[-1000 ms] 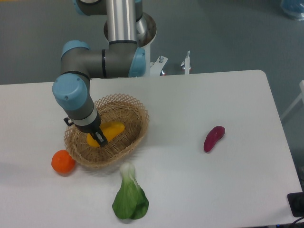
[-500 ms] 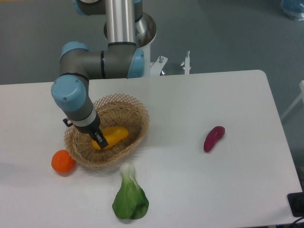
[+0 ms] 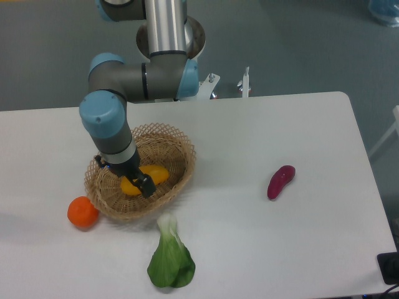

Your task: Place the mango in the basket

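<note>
The mango, smooth and yellow-orange, lies on the bottom of the tan wicker basket at the table's left. My gripper reaches down into the basket over the mango's left half. Its dark fingers stand astride the fruit and look spread. The arm's wrist hides part of the basket's left rim and the gripper hides part of the mango's middle.
A round orange fruit sits on the table just left of the basket's front. A green leafy vegetable lies in front of the basket. A purple-red elongated vegetable lies apart to the right.
The mango has settled slightly rightward onto the basket floor. My gripper and wrist have shifted right over it while the mango stayed put. The other produce has not moved.
</note>
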Robot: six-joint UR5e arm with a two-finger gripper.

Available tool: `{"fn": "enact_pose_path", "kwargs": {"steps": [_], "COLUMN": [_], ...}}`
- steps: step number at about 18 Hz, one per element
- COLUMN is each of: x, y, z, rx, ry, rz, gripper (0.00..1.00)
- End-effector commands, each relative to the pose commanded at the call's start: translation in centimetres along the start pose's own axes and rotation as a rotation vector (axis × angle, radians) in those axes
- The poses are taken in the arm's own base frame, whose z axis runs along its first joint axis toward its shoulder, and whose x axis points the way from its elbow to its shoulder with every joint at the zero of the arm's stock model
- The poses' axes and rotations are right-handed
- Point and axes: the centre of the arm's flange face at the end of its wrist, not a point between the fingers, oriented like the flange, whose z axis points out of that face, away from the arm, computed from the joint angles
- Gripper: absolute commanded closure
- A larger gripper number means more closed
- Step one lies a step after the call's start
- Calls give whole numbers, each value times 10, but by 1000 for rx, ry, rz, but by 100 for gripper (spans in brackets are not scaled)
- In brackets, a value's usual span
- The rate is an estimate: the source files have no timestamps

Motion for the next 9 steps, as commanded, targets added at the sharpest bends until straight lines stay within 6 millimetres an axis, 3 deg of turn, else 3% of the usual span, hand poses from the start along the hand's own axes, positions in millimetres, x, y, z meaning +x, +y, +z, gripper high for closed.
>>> {"fn": "enact_pose_path", "kwargs": {"steps": [5, 9], "x": [-48, -101], "y": [32, 52], "z": [-11, -30], "rx": [7, 32], "ry": [-26, -68], "rz": [-37, -67], "gripper": [0, 0]}}
